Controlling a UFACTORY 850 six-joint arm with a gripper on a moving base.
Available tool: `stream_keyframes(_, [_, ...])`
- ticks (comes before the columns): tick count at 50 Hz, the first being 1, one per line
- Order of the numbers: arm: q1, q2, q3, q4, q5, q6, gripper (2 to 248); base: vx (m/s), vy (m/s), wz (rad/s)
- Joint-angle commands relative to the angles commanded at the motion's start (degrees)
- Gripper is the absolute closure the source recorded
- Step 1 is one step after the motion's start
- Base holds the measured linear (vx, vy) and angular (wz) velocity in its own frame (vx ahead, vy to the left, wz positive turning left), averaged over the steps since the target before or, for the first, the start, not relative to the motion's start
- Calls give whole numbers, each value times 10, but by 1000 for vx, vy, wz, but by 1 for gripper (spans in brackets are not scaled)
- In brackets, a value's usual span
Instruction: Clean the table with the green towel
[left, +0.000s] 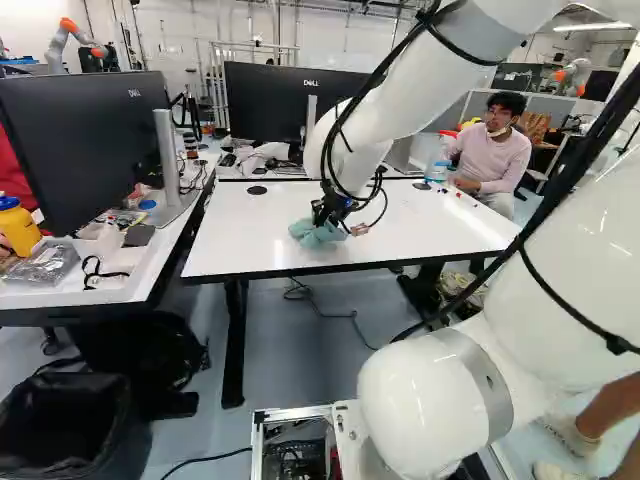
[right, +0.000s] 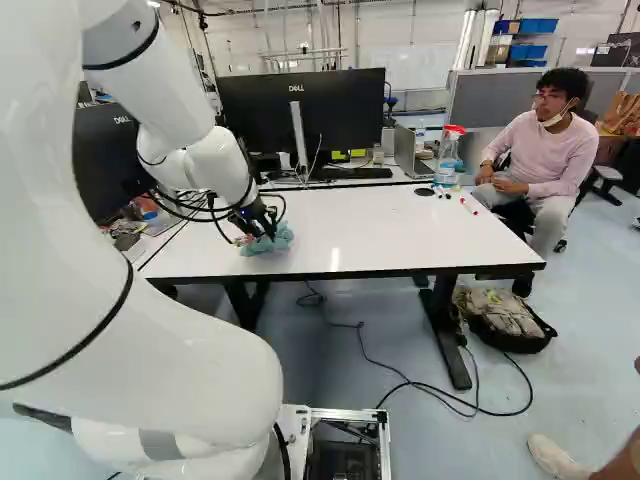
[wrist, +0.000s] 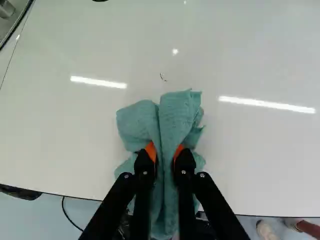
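In the left base view the gripper (left: 328, 212) reaches down to the white table (left: 270, 240), near its front edge. The green towel (left: 316, 234) lies bunched on the tabletop under it; the right base view shows the same towel (right: 268, 240) at the table's left part. Seen from the wrist, the gripper (wrist: 165, 157) is shut on the towel (wrist: 175, 117), with folds pinched between both orange pads and cloth spreading ahead and to the sides. A small dark mark (wrist: 163, 77) shows on the tabletop just ahead of the towel.
Monitors (left: 85, 150) stand on desks beside and behind the table. A spray bottle (right: 449, 155) and several markers (right: 468, 205) are at the table's far right part, where a person sits. A backpack (right: 505, 318) lies on the floor. Another robot (left: 75, 42) stands far back left.
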Motion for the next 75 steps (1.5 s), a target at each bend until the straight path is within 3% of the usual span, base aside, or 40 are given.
stream_keyframes(22, [0,2,0,0,-77,0,195,0,0,0])
stream_keyframes(58, [0,2,0,0,-76,0,195,0,0,0])
stream_keyframes(75, [-5,-16,-16,0,-33,0,195,0,0,0])
